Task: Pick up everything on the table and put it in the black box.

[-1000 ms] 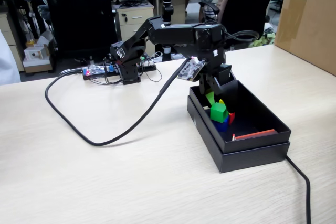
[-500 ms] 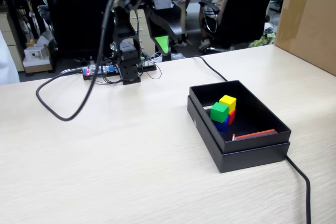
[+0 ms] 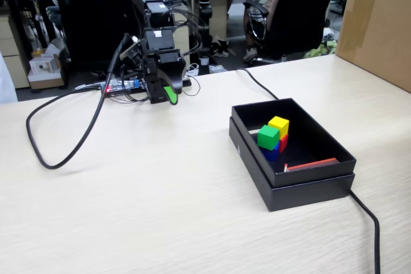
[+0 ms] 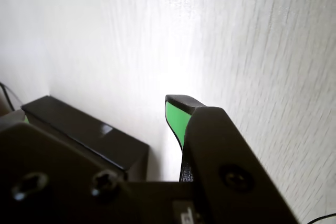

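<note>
Fixed view, near to far: you are looking at the black box (image 3: 292, 174) at front right, holding all four cubes: green cube (image 3: 268, 137) on the blue cube (image 3: 271, 153), red cube (image 3: 283, 144) beside, yellow cube (image 3: 279, 125) behind. Bare tabletop (image 3: 160, 210) is lying between. Farther left, the gripper (image 3: 171, 96) is hanging folded near its base, empty; only one green-lined tip is showing, so jaw state cannot be told. Nothing is awaiting pickup.

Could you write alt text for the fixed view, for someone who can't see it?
A black box on a pale table holds four small cubes clustered together: green cube, yellow cube, red cube, blue cube. The robot arm is folded near its base, end effector empty.
</note>
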Available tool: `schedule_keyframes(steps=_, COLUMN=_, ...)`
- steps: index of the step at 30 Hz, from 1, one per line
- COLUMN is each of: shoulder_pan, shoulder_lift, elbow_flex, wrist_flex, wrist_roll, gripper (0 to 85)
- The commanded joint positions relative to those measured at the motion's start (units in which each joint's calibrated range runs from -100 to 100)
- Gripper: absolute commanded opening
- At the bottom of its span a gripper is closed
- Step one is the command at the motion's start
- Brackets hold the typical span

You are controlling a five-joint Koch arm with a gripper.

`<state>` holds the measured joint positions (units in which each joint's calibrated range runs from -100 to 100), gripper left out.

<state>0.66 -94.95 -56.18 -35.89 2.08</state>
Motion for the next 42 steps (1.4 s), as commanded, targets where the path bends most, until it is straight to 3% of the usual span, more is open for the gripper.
schedule_keyframes(steps=1, shoulder_pan=-0.29, shoulder_lift=-3.90, elbow_flex=-2.66, wrist_flex=5.52, wrist_roll=-0.39, gripper=52.0)
schedule_keyframes(steps=19, shoulder_pan=-1.61, shoulder_lift=-5.05, elbow_flex=-39.74, wrist_flex=35.59, wrist_roll=-0.59, gripper=50.7)
schedule_keyframes(steps=42, shoulder_pan=-1.56, shoulder_lift=-5.05, elbow_flex=-40.55, wrist_flex=35.50, wrist_roll=-0.54, gripper=49.3)
